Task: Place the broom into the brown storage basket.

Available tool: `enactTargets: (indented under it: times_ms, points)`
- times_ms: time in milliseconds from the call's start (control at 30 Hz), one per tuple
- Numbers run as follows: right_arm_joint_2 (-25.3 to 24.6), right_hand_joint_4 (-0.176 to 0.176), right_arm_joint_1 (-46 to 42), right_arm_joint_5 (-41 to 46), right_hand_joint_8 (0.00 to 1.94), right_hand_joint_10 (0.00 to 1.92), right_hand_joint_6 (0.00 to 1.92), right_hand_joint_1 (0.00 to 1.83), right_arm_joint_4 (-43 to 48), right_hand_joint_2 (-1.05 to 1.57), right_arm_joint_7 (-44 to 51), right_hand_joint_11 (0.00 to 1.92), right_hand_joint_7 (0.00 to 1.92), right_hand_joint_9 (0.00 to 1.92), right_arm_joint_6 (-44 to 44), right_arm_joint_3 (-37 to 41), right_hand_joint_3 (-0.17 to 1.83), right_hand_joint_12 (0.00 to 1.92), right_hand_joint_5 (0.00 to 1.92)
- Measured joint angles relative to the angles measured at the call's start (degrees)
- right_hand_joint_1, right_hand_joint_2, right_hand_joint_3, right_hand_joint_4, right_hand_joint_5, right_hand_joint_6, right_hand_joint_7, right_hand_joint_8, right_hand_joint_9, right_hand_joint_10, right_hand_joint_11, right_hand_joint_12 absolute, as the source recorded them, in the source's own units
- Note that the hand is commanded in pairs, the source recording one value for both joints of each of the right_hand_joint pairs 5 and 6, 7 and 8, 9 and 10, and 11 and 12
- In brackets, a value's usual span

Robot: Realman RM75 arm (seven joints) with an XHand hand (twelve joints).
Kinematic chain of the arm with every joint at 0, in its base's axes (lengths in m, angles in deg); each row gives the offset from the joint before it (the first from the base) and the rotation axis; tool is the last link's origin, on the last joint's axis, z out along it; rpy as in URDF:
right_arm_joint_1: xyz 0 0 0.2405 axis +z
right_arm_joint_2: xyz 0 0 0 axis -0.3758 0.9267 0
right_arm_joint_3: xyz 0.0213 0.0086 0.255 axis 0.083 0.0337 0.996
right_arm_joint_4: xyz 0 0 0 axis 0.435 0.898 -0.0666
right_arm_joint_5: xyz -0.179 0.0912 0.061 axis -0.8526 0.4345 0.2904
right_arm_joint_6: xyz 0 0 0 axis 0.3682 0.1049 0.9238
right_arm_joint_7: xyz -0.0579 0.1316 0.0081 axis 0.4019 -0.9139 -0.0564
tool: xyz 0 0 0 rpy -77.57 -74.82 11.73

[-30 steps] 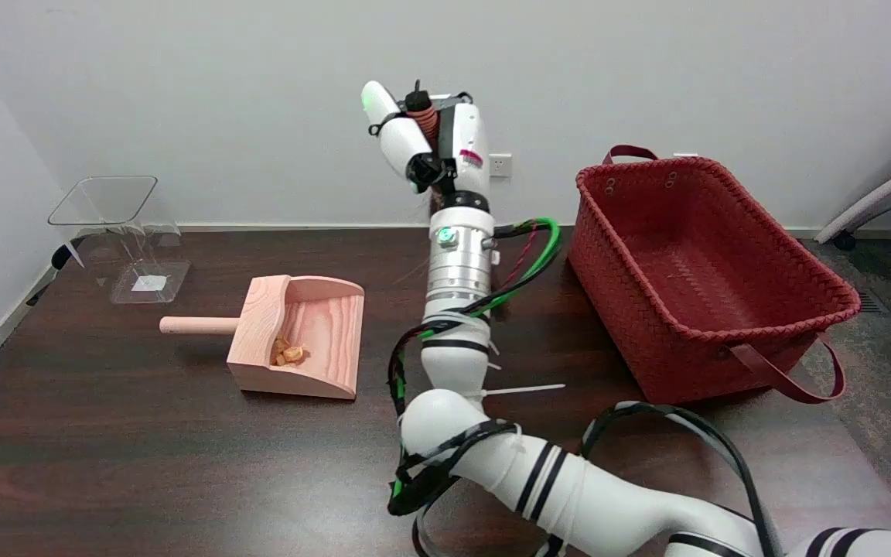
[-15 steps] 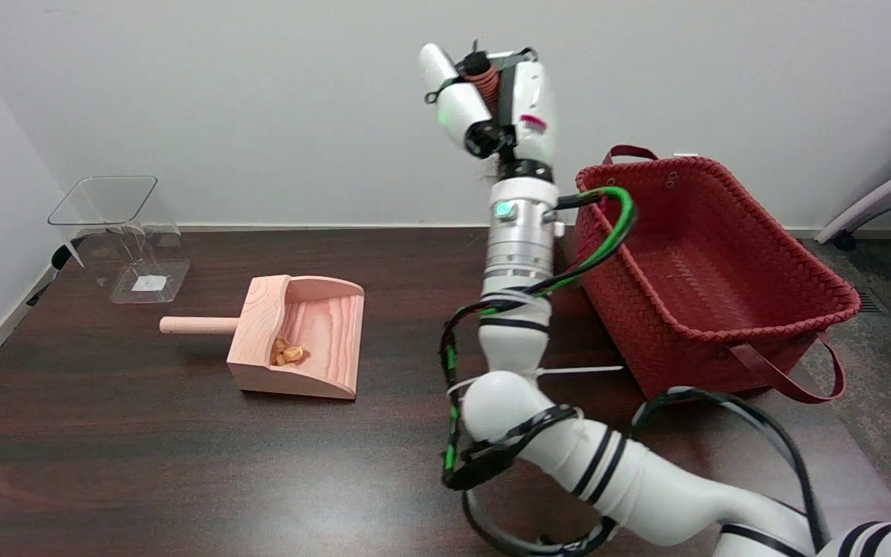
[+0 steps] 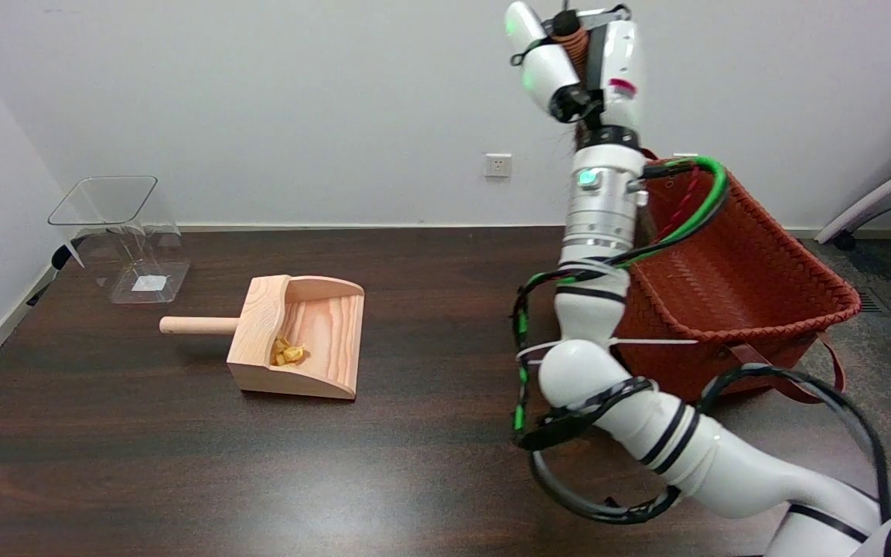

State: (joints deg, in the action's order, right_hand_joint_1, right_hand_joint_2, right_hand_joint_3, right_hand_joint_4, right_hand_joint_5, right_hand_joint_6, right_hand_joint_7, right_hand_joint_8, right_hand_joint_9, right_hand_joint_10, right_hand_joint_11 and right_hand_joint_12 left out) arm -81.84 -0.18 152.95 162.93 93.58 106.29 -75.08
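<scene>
My right hand [image 3: 581, 66] is raised high near the top of the head view, above the left end of the brown woven storage basket [image 3: 770, 271]. It grips the broom [image 3: 574, 35]. Only the broom's reddish-brown wound handle end shows between the fingers, with a few dark bristles behind the wrist. The rest of the broom is hidden by the hand and forearm. The basket stands on the table's right side, and my forearm covers its left wall.
A wooden dustpan [image 3: 314, 329] holding yellow crumbs [image 3: 288, 354] lies left of centre, its handle pointing left. A clear plastic container [image 3: 117, 232] stands at the far left. A chair leg [image 3: 875, 203] shows at the right edge.
My right arm has swung to the right and upward with the broom in the hand, from over the table's middle to over the basket's left end. Dustpan and basket stayed put.
</scene>
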Motion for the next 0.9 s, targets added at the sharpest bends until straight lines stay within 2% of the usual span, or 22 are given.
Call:
enactTargets:
  times_ms: [433,900]
  points:
    - [7.82,0.000,-1.78,1.44,1.92,1.92,1.92,0.75,-1.21,1.57,-9.74,1.92,1.92,1.92,-0.41,5.79,-0.06,1.92,1.92]
    - [11.32,0.000,-3.89,2.34,1.92,1.92,1.92,0.74,-9.09,1.57,-21.80,1.92,1.92,1.92,-0.63,11.03,-0.15,1.92,1.92]
